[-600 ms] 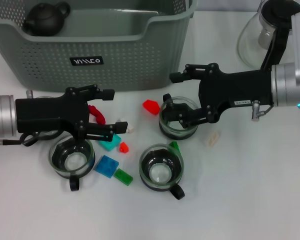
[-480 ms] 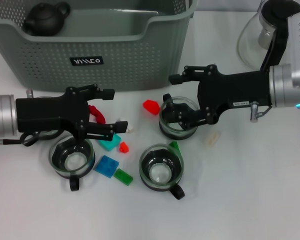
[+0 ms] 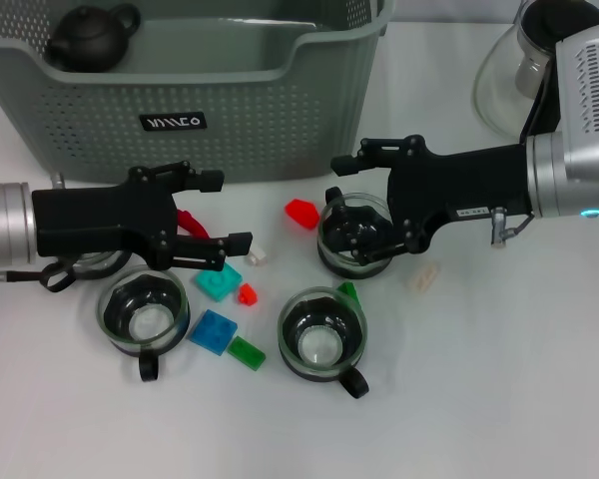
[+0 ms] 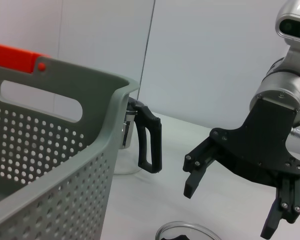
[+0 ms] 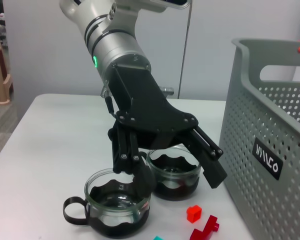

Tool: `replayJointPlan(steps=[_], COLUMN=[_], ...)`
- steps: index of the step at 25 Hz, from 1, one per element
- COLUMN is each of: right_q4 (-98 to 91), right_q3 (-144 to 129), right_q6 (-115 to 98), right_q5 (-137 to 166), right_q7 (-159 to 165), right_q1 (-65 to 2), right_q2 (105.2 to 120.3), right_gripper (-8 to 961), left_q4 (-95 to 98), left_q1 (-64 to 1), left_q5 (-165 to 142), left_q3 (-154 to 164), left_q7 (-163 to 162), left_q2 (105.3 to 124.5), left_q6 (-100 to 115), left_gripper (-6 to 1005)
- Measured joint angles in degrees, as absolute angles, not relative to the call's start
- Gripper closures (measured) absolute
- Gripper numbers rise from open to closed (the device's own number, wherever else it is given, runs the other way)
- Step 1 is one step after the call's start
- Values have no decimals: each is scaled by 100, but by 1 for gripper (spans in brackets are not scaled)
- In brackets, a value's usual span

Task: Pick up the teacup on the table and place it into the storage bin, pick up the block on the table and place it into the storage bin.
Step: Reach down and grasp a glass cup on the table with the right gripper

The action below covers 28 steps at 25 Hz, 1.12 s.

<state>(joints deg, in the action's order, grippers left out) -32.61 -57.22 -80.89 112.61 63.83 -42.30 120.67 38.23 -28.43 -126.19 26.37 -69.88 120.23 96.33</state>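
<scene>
The grey-green storage bin (image 3: 260,110) stands at the back with a black teapot (image 3: 88,38) inside. Three glass teacups show clearly: one at the left (image 3: 143,307), one in front (image 3: 321,334) and one in the middle (image 3: 354,238). My right gripper (image 3: 340,193) is open over the middle teacup, its near finger above the rim. My left gripper (image 3: 230,210) is open above a dark red block (image 3: 188,223), just in front of the bin wall. Loose blocks lie between the cups: red (image 3: 300,213), teal (image 3: 218,284), blue (image 3: 213,330), green (image 3: 246,351).
A glass carafe (image 3: 519,70) with a black handle (image 4: 150,145) stands at the back right. Another teacup (image 3: 90,265) sits mostly hidden under my left arm. A white piece (image 3: 257,256) and a cream piece (image 3: 423,276) lie near the cups.
My left gripper has shifted slightly down and towards the bin, uncovering more of the white piece. My right gripper has edged left and moved slightly lower over the middle teacup.
</scene>
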Motion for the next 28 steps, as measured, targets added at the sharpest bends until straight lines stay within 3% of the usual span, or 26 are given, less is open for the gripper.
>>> replayJointPlan(steps=[10,28], right_q4=[-3601,-5114], right_q3=[-5722,-6253], right_q6=[-8635,-9131], right_q5=[11535,13603], right_q7=[6810,8124], right_q1=[-4149,-4565], right_q2=[11974,12021], right_gripper=[36,36], left_q4=[3744,3505], left_q1=[-2784,-2776], left_q5=[-12395,-12179], left_q3=[2557,2443], left_q7=[-7009,-7004], left_q2=[12017,12109], left_q6=[9873,9865], left_gripper=[51,52])
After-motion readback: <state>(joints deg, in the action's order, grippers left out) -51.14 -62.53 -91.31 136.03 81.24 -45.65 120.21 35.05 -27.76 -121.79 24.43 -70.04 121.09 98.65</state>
